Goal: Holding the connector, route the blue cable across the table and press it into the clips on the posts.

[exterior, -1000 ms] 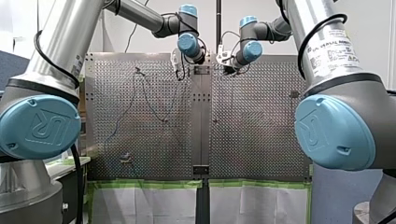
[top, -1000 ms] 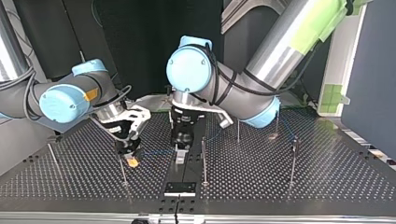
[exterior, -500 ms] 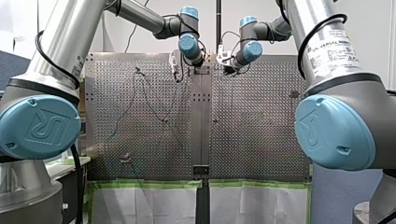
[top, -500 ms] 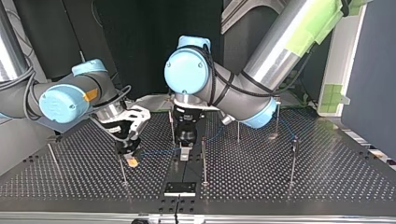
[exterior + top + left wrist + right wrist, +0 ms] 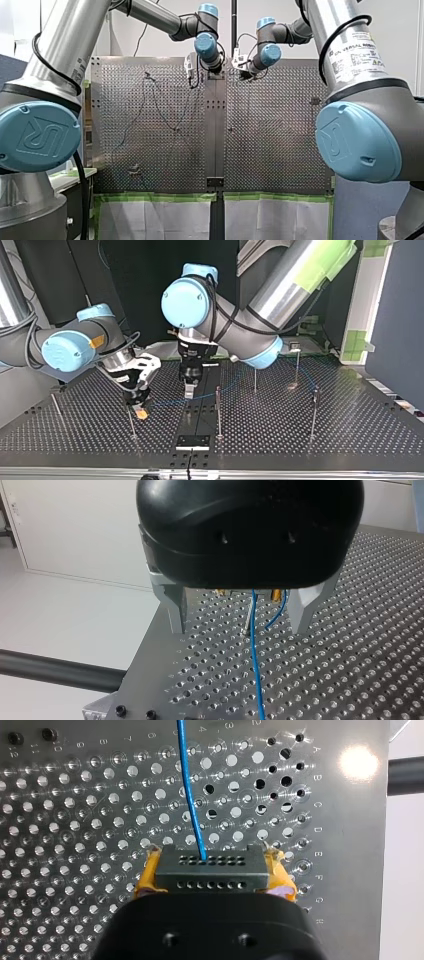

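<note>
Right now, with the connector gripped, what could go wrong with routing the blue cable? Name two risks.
1. The left end effector is open and only straddles the blue cable, so the cable may slip out sideways.
2. The right end effector holds the connector by its ends; a hard pull on the cable might twist it free.

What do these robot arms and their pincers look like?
My left arm and my right arm are silver tubes with pale blue joint caps and black cables; the right bears a printed label. My left gripper is black with metal fingers; my right gripper has yellow pads.
</note>
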Action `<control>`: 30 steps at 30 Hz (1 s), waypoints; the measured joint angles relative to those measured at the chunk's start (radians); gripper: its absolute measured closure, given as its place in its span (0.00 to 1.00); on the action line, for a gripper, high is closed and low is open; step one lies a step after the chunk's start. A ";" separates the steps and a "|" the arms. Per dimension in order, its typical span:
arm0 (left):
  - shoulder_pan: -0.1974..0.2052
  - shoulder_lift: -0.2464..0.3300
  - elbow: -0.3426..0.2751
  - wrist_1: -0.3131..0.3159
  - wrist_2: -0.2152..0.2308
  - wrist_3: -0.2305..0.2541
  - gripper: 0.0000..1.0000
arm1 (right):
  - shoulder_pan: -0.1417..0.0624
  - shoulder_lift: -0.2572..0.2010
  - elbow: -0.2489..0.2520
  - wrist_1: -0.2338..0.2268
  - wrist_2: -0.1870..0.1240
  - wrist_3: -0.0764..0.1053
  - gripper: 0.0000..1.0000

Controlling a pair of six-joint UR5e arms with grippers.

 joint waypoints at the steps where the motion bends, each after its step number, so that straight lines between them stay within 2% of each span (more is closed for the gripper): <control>1: -0.001 -0.001 -0.003 0.005 0.000 0.000 0.00 | 0.000 0.000 0.000 0.000 0.000 0.000 1.00; 13: 0.016 -0.056 0.009 0.091 0.021 -0.006 0.00 | 0.000 0.000 0.000 -0.002 0.000 0.000 1.00; 21: 0.029 -0.108 0.060 0.081 0.009 -0.006 0.00 | 0.000 0.000 0.000 -0.002 0.000 0.000 1.00; 30: 0.043 -0.116 0.094 0.069 -0.004 -0.004 0.00 | -0.001 0.000 0.000 -0.002 0.000 0.000 1.00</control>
